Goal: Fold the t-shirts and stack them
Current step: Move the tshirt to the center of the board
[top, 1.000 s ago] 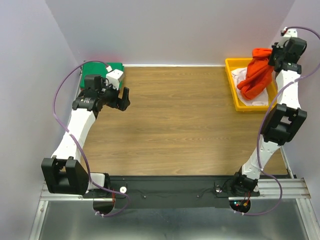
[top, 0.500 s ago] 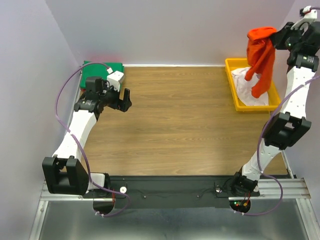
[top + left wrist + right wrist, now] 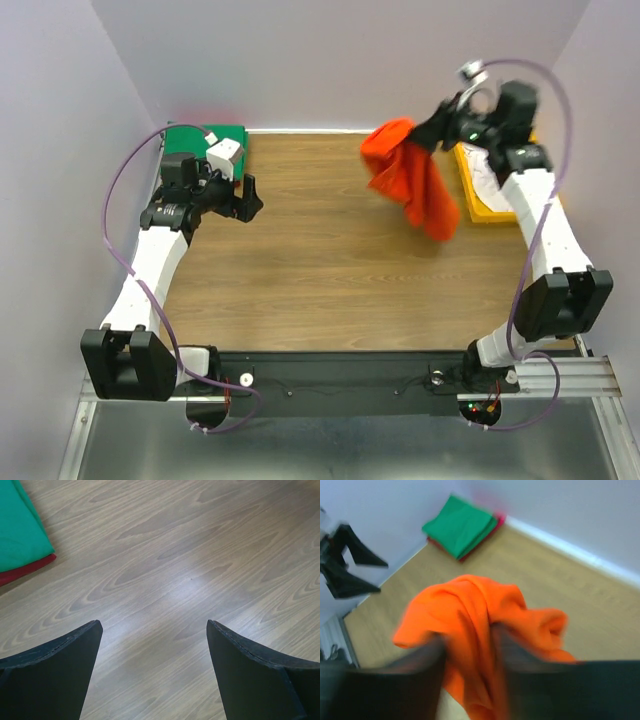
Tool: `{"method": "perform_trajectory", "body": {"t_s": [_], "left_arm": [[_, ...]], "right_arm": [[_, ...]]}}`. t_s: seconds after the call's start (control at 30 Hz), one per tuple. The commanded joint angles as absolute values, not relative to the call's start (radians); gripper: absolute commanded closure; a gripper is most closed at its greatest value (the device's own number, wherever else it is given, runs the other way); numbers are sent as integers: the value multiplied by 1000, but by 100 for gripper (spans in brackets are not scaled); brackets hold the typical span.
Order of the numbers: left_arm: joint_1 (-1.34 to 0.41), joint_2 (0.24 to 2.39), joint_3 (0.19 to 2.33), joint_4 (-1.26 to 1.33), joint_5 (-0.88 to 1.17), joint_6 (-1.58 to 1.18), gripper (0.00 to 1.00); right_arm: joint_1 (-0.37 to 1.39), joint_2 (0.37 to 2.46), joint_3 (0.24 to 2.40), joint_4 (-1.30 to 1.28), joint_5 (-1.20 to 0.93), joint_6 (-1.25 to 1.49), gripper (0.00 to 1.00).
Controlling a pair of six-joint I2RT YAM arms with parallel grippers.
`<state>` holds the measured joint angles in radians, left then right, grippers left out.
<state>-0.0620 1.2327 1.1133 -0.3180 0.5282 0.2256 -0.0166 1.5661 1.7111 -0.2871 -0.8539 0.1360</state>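
Note:
The bright orange t-shirt (image 3: pixel 410 180) hangs crumpled in the air above the right half of the table, trailing from my right gripper (image 3: pixel 432 130). In the blurred right wrist view the orange t-shirt (image 3: pixel 480 610) bunches between my right gripper's (image 3: pixel 468 640) parted fingers, so the gripper is open with cloth still in the gap. A folded green t-shirt (image 3: pixel 190 138) lies on a dark red t-shirt (image 3: pixel 25 570) in the far left corner. My left gripper (image 3: pixel 250 195) hovers beside that stack, open and empty (image 3: pixel 155 625). A white t-shirt (image 3: pixel 487 185) lies in the tray.
The yellow plastic tray (image 3: pixel 490 216) sits at the far right edge, partly behind my right arm. Purple walls close in the table on the left, back and right. Bare wood (image 3: pixel 320 260) spans the middle of the table.
My right arm has swung left from above the tray, carrying the orange t-shirt out over the table. Its jaws have parted. The left arm has barely moved.

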Motion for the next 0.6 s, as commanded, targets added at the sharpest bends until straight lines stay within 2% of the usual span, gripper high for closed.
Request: {"method": "perform_trajectory", "body": {"t_s": [0.0, 0.03, 0.13, 0.27, 0.4, 0.53, 0.57], "left_arm": [[-57, 1193, 1167, -302, 568, 209, 3], [-55, 1195, 1172, -305, 572, 207, 3], [-55, 1201, 1175, -318, 586, 222, 2], [-69, 1215, 1154, -379, 739, 331, 2], [-147, 1233, 1092, -385, 703, 414, 4], [-242, 1298, 1036, -385, 612, 460, 14], [-268, 1316, 1025, -397, 608, 492, 18]], "right_arm": [[112, 1505, 1494, -316, -870, 35, 11], [130, 1494, 1453, -318, -876, 14, 0], [132, 1480, 1370, -348, -815, -33, 0], [132, 1489, 1321, -477, -669, -172, 0], [132, 1480, 1218, -541, -528, -242, 1], [132, 1476, 1112, -548, -459, -278, 12], [132, 1474, 1077, -548, -451, -285, 22]]}}
